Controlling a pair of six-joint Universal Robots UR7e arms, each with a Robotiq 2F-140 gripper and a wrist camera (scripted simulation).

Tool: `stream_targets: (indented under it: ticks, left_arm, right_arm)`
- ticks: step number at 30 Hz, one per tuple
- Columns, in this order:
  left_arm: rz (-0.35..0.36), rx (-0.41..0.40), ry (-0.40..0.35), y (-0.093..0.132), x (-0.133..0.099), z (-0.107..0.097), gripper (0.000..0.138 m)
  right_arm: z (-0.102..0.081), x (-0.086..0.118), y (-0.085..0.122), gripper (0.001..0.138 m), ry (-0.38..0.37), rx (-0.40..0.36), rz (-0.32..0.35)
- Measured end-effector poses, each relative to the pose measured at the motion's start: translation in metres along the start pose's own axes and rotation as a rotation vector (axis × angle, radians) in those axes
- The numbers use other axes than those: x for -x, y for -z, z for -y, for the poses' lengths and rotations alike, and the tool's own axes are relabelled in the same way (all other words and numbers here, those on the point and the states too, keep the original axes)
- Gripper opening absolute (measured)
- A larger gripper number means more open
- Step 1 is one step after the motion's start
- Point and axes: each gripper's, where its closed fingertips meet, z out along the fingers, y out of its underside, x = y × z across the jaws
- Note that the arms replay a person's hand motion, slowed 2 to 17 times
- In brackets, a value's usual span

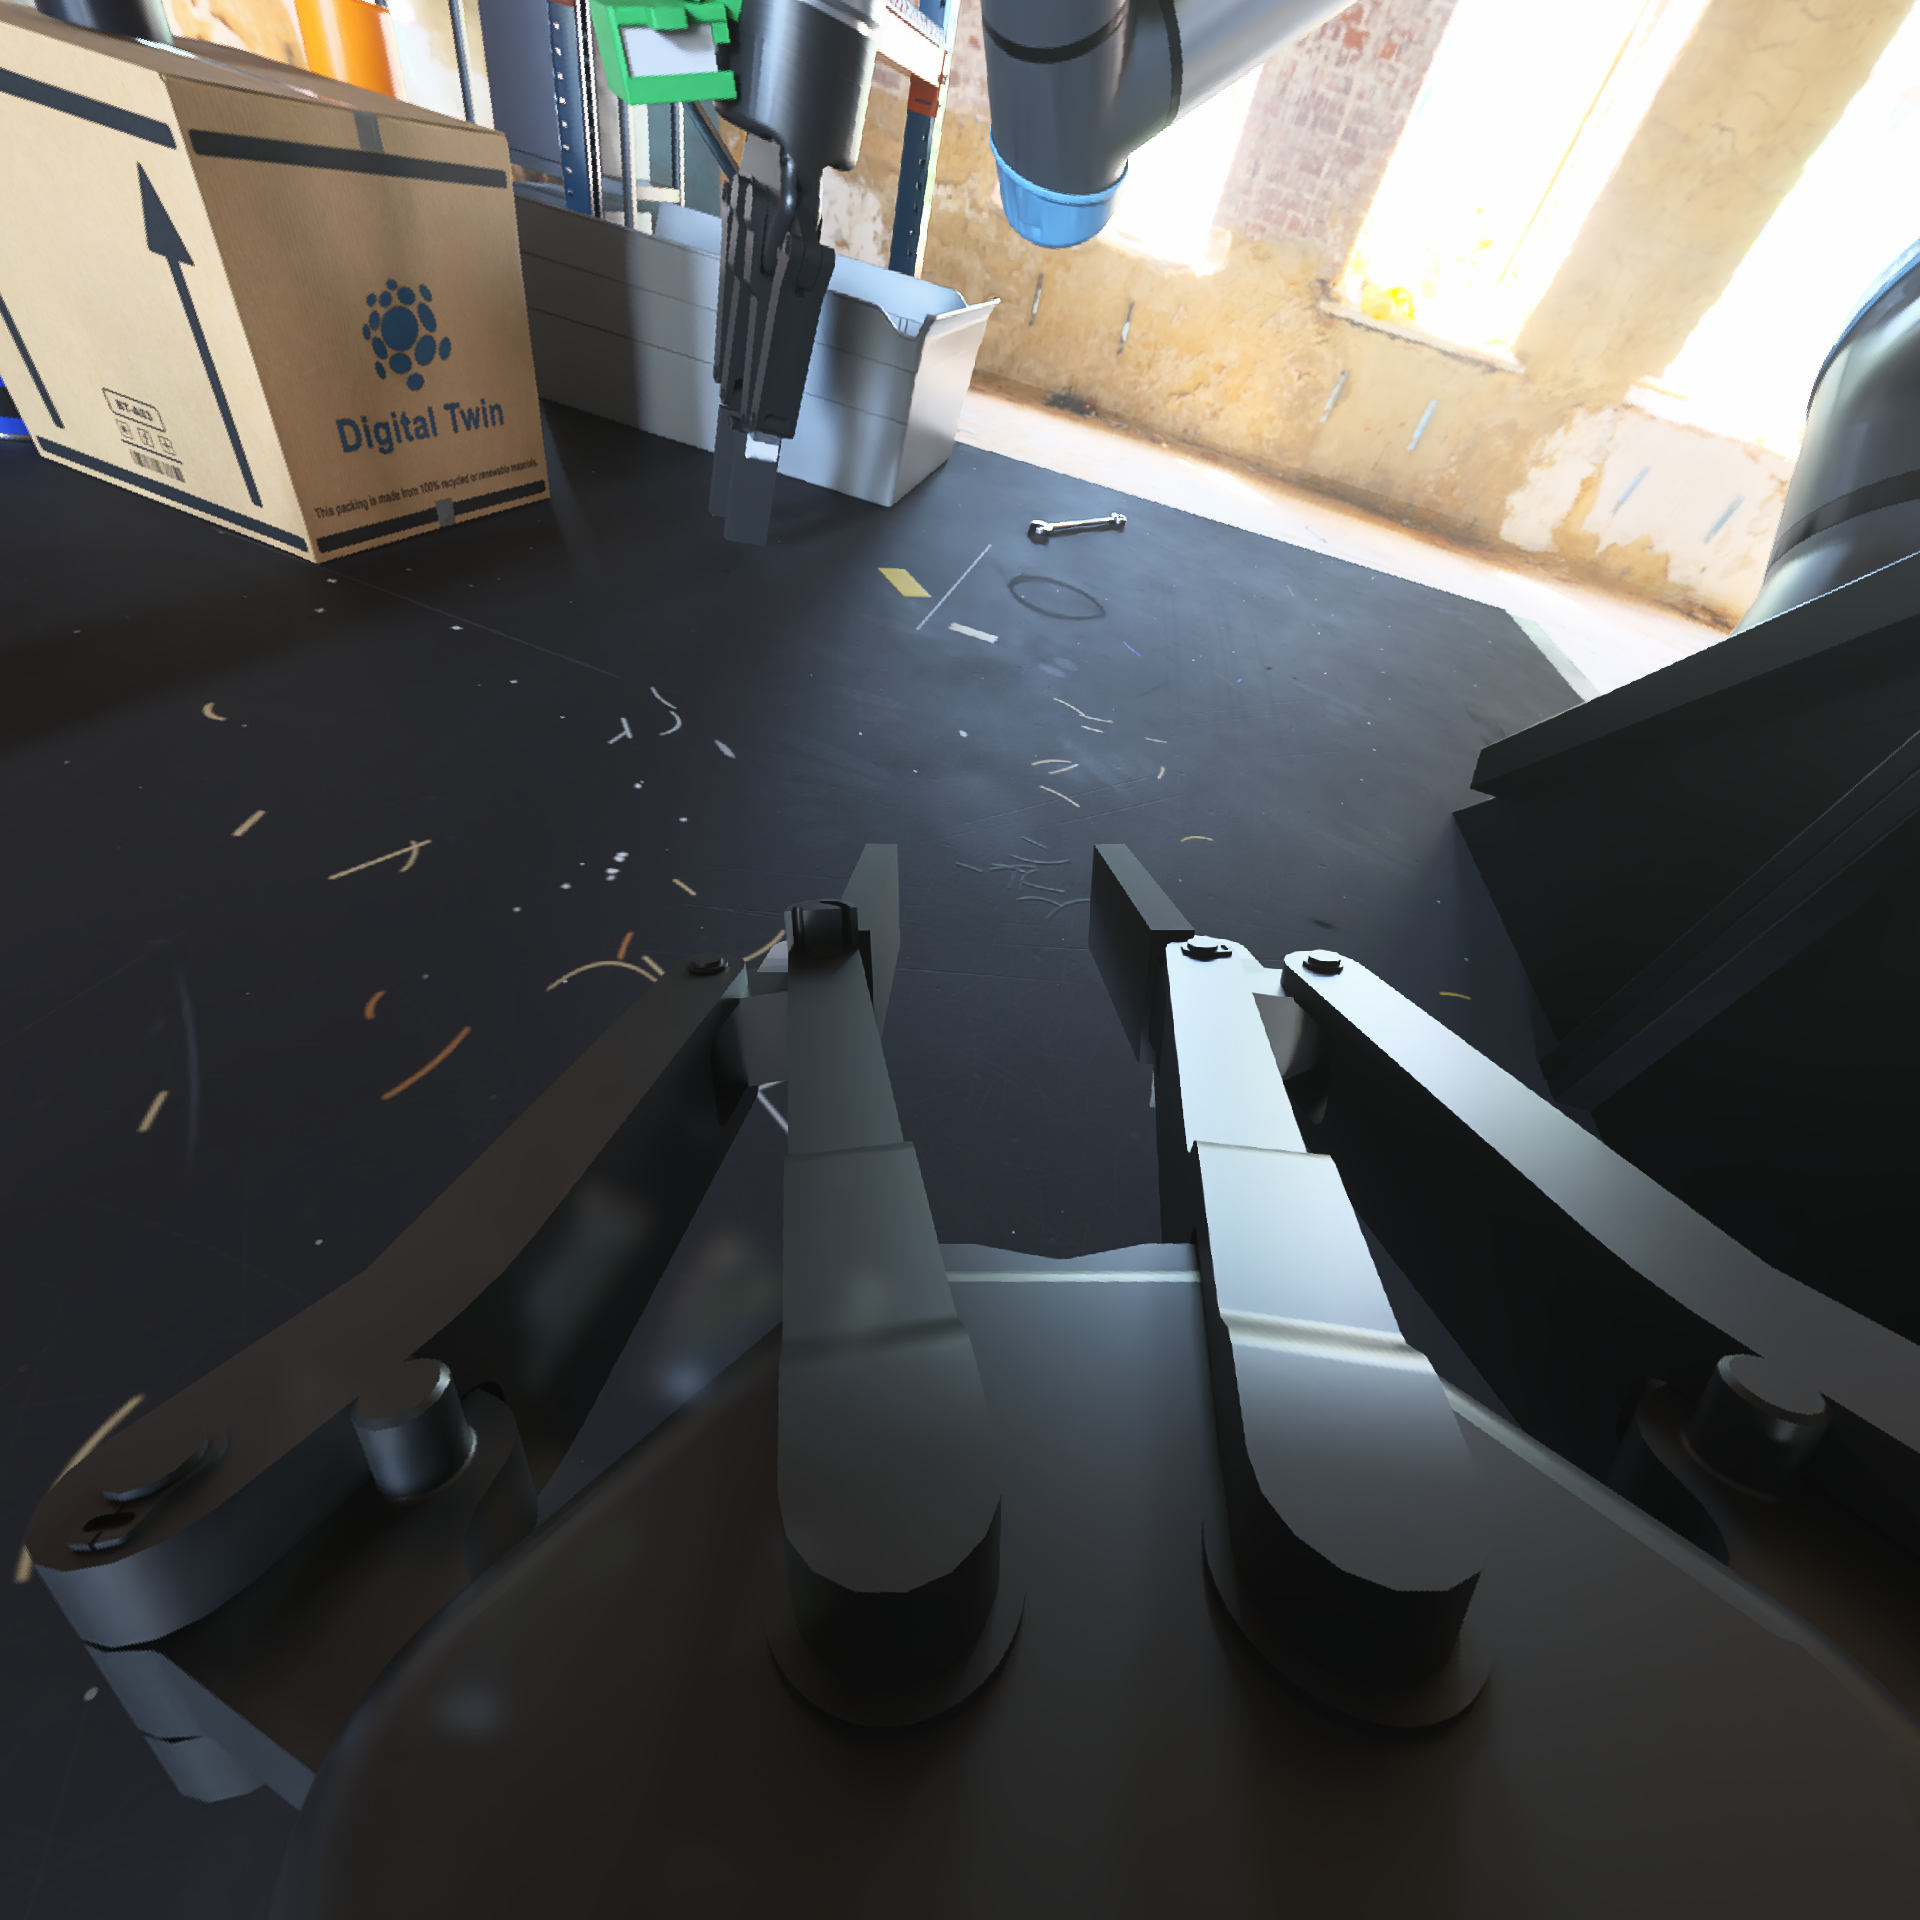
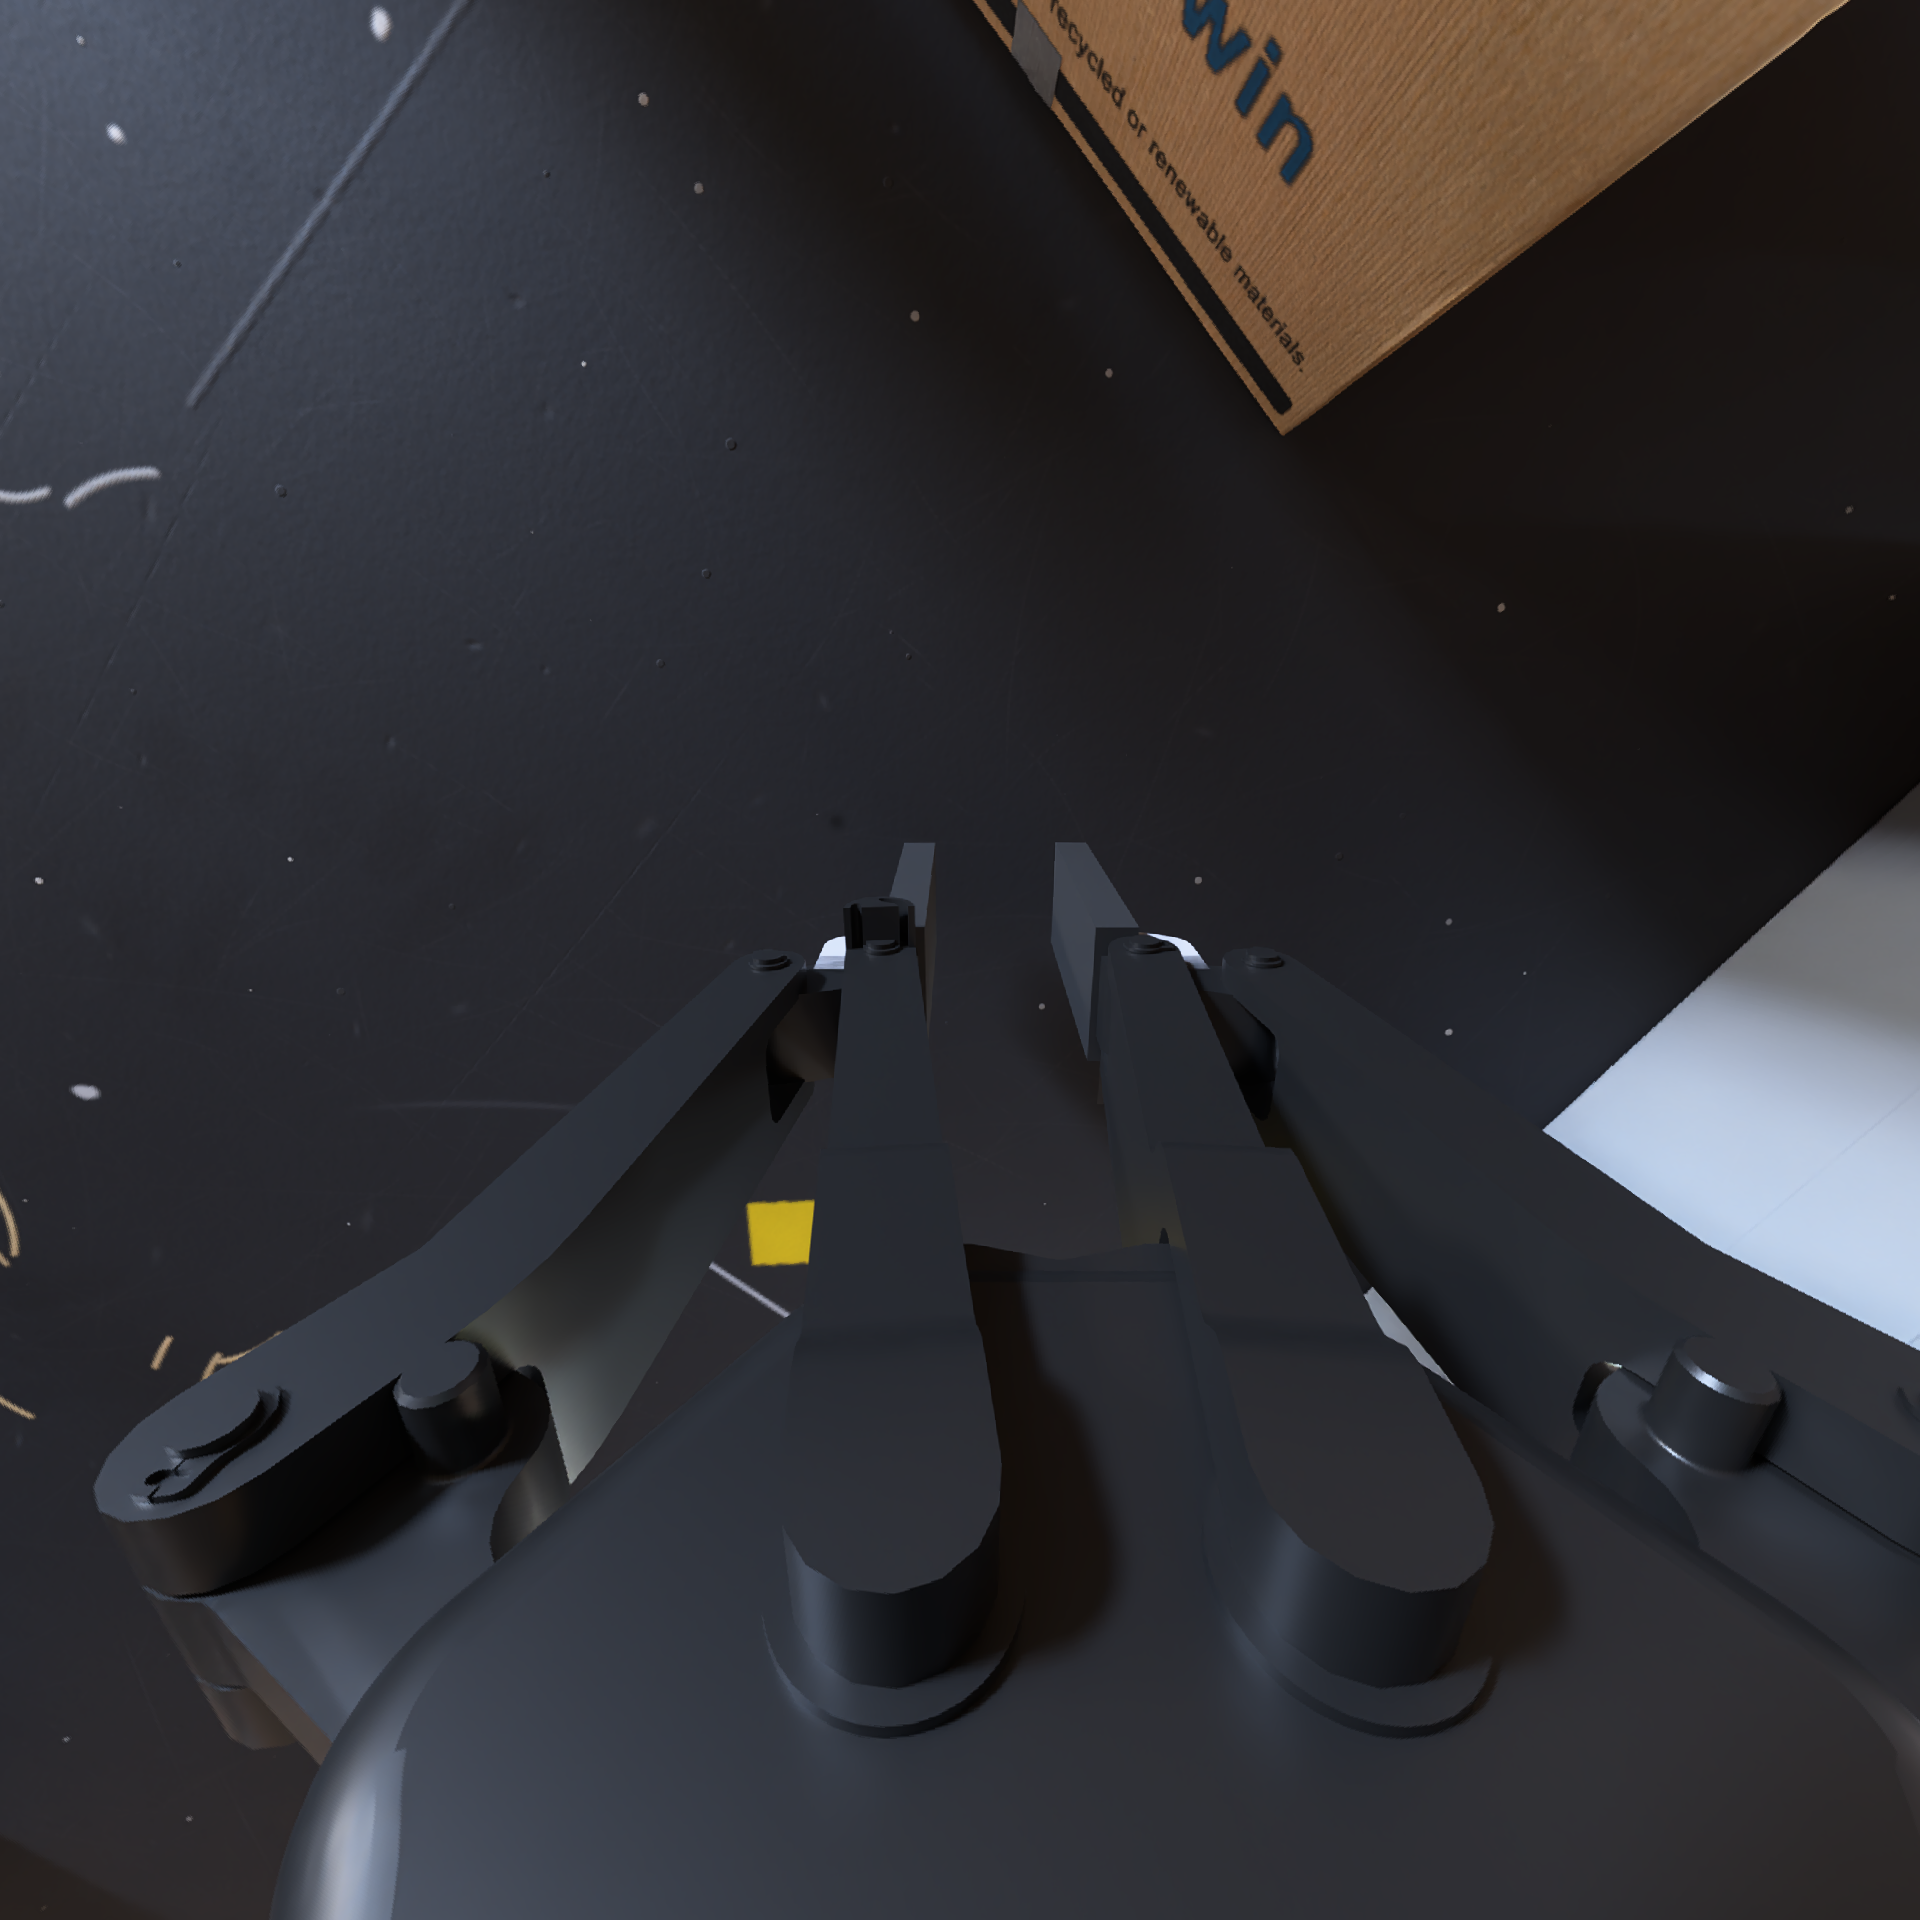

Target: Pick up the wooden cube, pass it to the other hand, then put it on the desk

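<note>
Two hands seen, nothing held | left hand (image 1: pixel 992 883) narrowly parted | right hand (image 2: pixel 992 883) narrowly parted, near box (image 1: pixel 312 312) | cube not seen on counter (image 1: pixel 727 675) | cube should be located first, fingers widened before descent

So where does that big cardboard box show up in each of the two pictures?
Left wrist view: the cardboard box stands at the upper left, on the dark desk, left of the other arm's gripper.
Right wrist view: only a lower corner of the box shows, at the top right, seen from above.
Shared landmark: the small yellow patch on the desk, mid-picture in the left view, low between the finger links in the right.
</note>
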Motion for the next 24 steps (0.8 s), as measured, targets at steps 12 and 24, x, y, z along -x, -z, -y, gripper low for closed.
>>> stream_targets:
  ticks: [12,24]
  left_arm:
    - [-0.003,-0.003,0.004,0.0001,-0.0004,0.0006,0.050]
    - [0.008,0.000,0.005,0.0003,0.0019,-0.0002,0.050]
  right_arm:
    - [-0.0007,0.0002,-0.0001,0.031,0.003,0.001,0.002]
    - [-0.0012,0.0003,-0.0001,0.031,-0.002,0.003,0.006]
